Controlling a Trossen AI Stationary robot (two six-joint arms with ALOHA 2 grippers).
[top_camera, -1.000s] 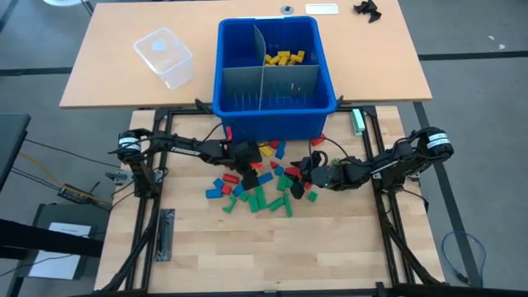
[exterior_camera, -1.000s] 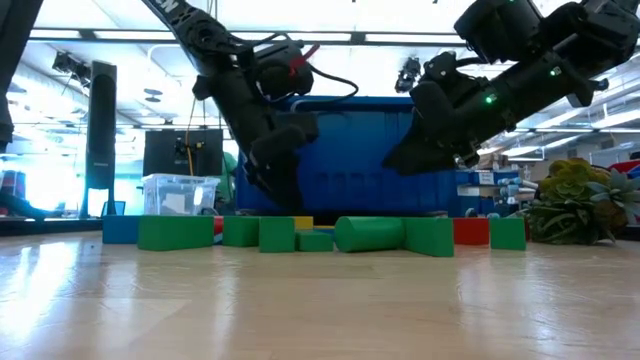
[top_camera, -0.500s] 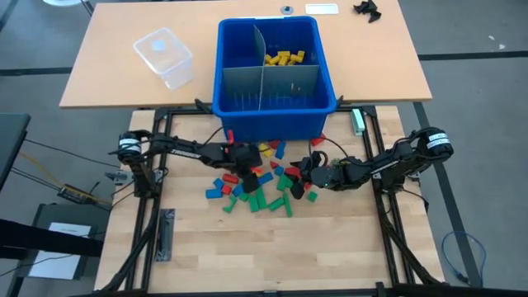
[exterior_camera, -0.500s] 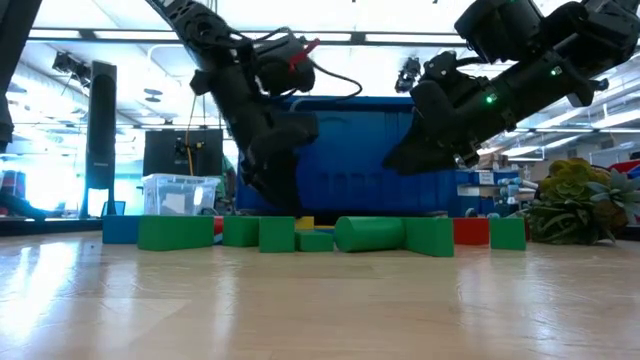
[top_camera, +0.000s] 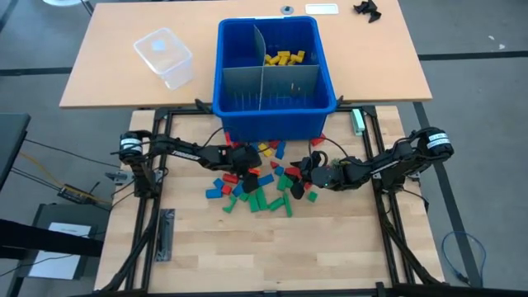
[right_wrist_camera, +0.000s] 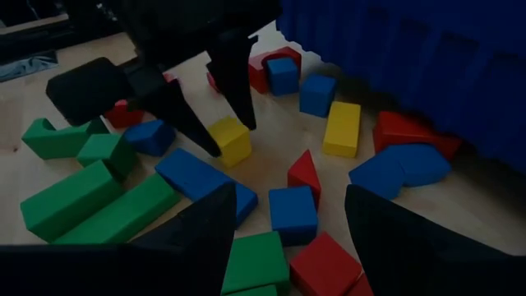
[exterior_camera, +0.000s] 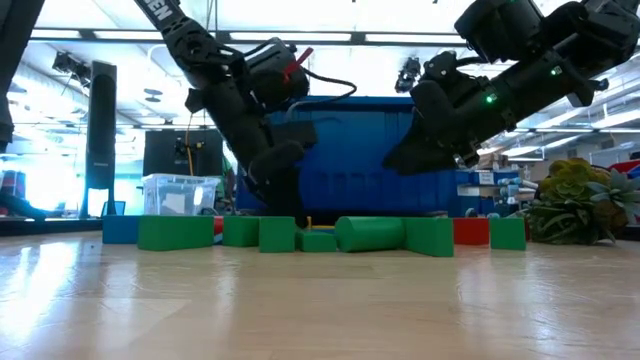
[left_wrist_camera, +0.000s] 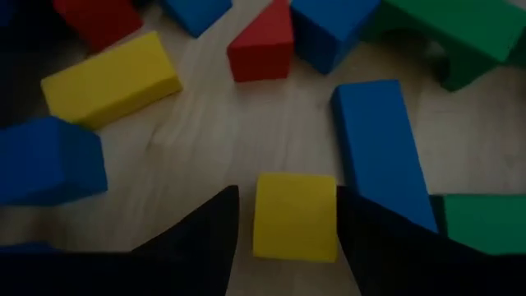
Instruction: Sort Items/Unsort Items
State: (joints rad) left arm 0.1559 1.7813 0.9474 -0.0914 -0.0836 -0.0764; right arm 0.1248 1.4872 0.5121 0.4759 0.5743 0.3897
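Red, yellow, green and blue toy blocks [top_camera: 260, 186] lie scattered on the wooden table in front of the blue bin [top_camera: 272, 124]. More yellow blocks [top_camera: 285, 58] lie in one of the bin's far compartments. My left gripper [top_camera: 246, 169] slants down into the pile, open. Its fingertips [left_wrist_camera: 288, 247] stand on either side of a small yellow block [left_wrist_camera: 294, 215] that lies flat on the table. My right gripper [top_camera: 299, 177] hovers open over the right part of the pile, with nothing between its fingers [right_wrist_camera: 288, 238]. My left gripper straddles the small yellow block [right_wrist_camera: 230, 140], slanting down from the table's left. A strip of table shows between one finger [left_wrist_camera: 214, 234] and the block. The other finger [left_wrist_camera: 362, 242] stands right at the block's side. I cannot tell whether it touches.
Grey divider sheets [top_camera: 264, 82] split the bin. A clear plastic container [top_camera: 165, 56] stands on the far table, left of the bin. A long blue block [left_wrist_camera: 378, 148] and a green one [left_wrist_camera: 481, 222] lie close beside the straddled block. The near half of the wooden table is bare.
My left gripper has tipped a little steeper. Its fingertips have sunk toward the table, down around the small yellow block. The blocks lie as before.
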